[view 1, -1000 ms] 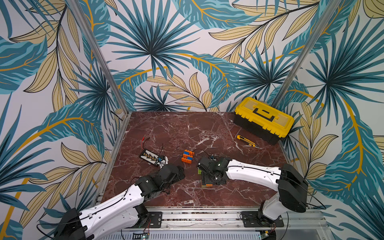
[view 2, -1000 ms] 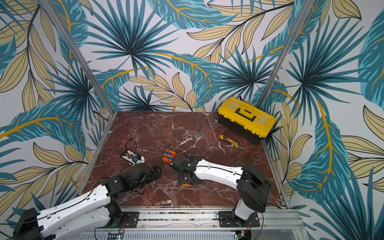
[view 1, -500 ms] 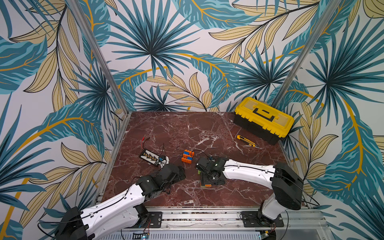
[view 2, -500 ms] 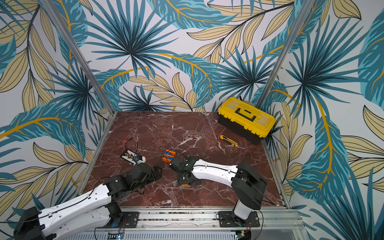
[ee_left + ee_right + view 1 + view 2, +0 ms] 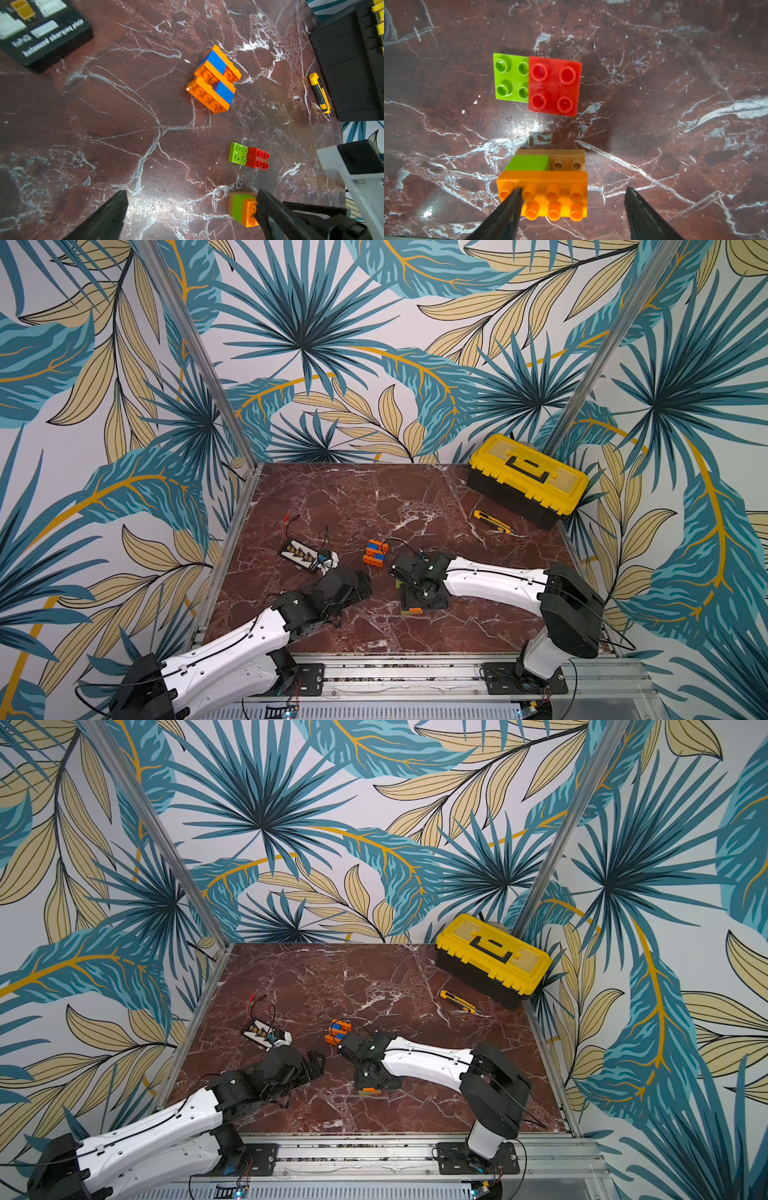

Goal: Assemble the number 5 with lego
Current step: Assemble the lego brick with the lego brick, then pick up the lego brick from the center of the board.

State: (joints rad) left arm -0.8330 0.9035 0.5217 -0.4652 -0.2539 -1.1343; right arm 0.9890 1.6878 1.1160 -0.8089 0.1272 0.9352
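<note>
An orange-and-blue lego assembly [image 5: 375, 552] [image 5: 214, 81] lies mid-table. A lime-green square [image 5: 510, 78] and a red square [image 5: 554, 86] sit side by side, touching. Nearer me stands a small stack [image 5: 544, 187] [image 5: 243, 207]: a tan brick, a green one and an orange oblong on top. My right gripper [image 5: 573, 193] [image 5: 415, 601] points down over this stack, open. One finger overlaps the orange oblong's end; the other stands clear of it. My left gripper [image 5: 191, 207] [image 5: 357, 585] is wide open and low, left of the stack, holding nothing.
A yellow-and-black toolbox [image 5: 528, 481] stands at the back right, with a yellow utility knife [image 5: 492, 522] in front of it. A black board with yellow parts [image 5: 301, 556] and red wires [image 5: 291, 517] lies at the left. Walls enclose three sides.
My right gripper has shifted slightly left over the stack and its jaws have narrowed a little. The left arm has not moved.
</note>
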